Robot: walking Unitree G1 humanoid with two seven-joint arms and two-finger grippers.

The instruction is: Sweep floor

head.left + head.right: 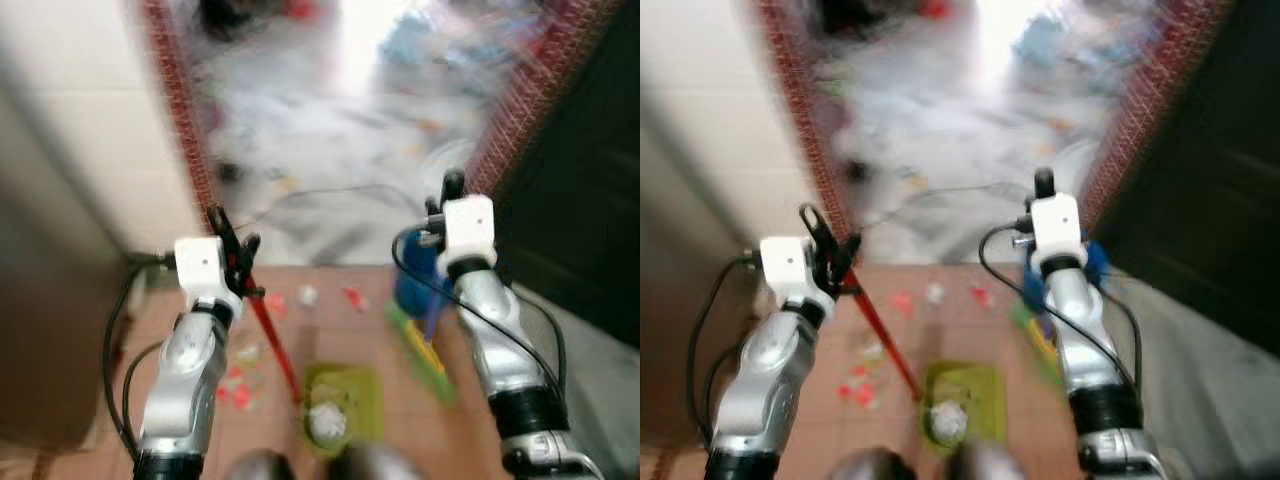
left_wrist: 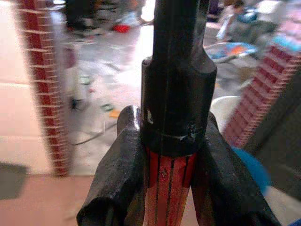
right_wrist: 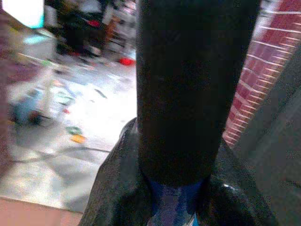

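The left gripper (image 1: 232, 250) was clamped on the red handle (image 1: 272, 335) of a green dustpan (image 1: 342, 400), which rested on the brown tiled floor (image 1: 340, 280) holding crumpled paper (image 1: 326, 422). The right gripper (image 1: 447, 200) was clenched around the blue-handled broom (image 1: 418, 300), beside the brick doorway (image 1: 515, 110)

The tiled floor (image 1: 330, 320) carries scattered red and white scraps (image 1: 305, 296) and a green dustpan (image 1: 345, 400).

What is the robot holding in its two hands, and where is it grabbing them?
The left gripper is shut on a red stick, near the black cap at its top end. The right gripper is shut on a blue handle, just below its black top.
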